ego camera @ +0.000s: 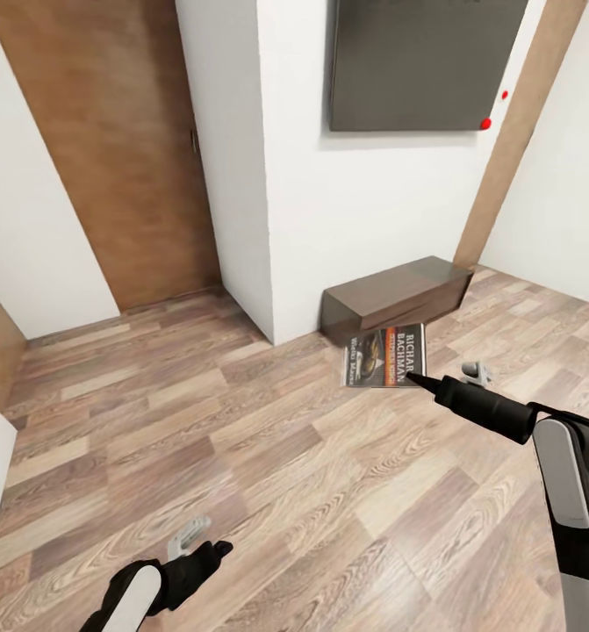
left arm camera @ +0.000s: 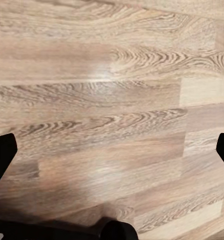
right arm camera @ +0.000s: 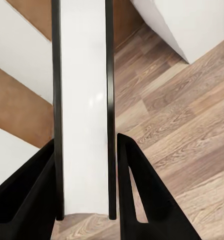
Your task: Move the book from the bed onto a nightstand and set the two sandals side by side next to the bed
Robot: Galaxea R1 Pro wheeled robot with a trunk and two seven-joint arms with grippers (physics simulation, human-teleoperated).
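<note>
My right gripper [ego camera: 412,377] holds the book [ego camera: 384,355] up in the air above the wood-plank floor [ego camera: 268,456], its dark cover with orange-white lettering facing up. In the right wrist view the book [right arm camera: 84,100] runs edge-on between the two black fingers, white pages between dark covers, with the right gripper [right arm camera: 86,140] shut on it. Low at the near left, my left gripper [ego camera: 204,540] hangs open over bare floor; its fingers [left arm camera: 1,155] stand wide apart with nothing between them. The bed, nightstand and sandals are out of view.
A long glossy dark-brown low cabinet [ego camera: 399,298] stands against the white wall column [ego camera: 329,175], just beyond the book. A brown wooden door [ego camera: 118,149] is at the back left. A dark panel [ego camera: 417,61] hangs on the wall.
</note>
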